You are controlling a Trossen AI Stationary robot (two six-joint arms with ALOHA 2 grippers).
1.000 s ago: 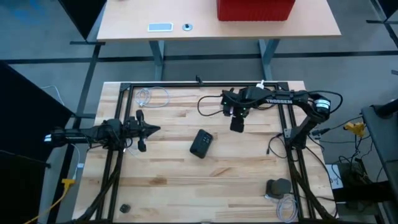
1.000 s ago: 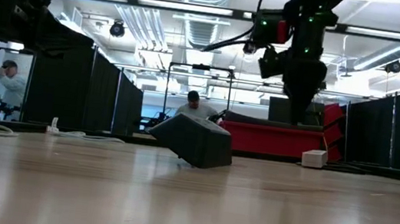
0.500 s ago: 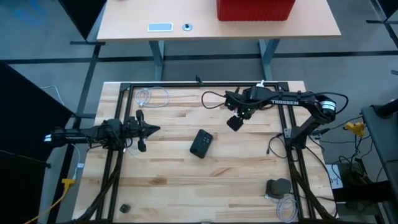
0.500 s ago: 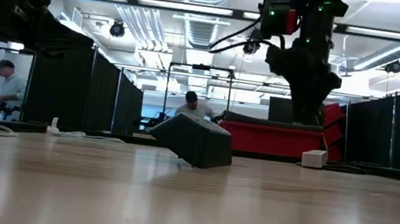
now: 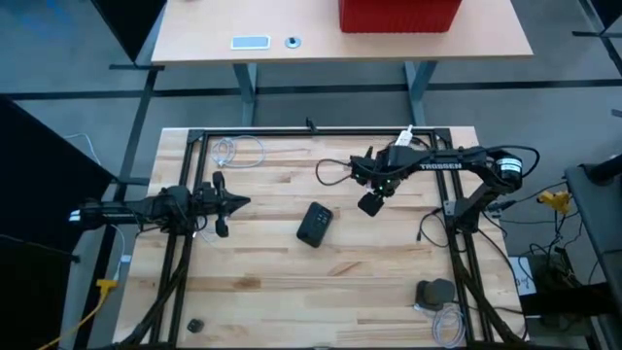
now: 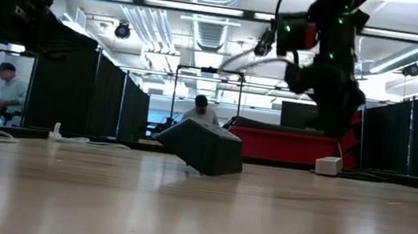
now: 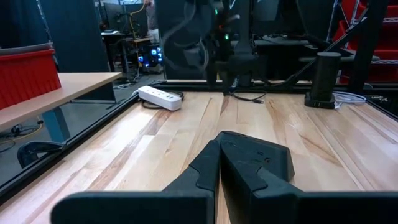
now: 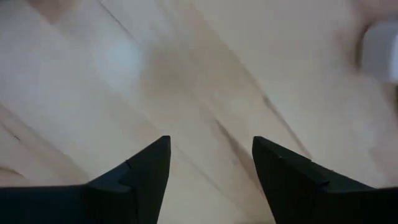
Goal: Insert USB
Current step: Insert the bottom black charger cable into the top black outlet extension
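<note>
White lettering reading "TROSSEN" runs along the dark right robot arm (image 5: 439, 166); no other text is legible.

Dark arms, white TROSSEN lettering on right arm (image 5: 442, 166), black cables

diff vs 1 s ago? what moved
Only the right arm moved. Its wrist swung, and the right gripper ended a little farther from the table's back edge, open and holding nothing over bare wood. Nothing was grasped or released. The left gripper stayed shut at the table's left side, and the dark box in the middle did not shift.
</note>
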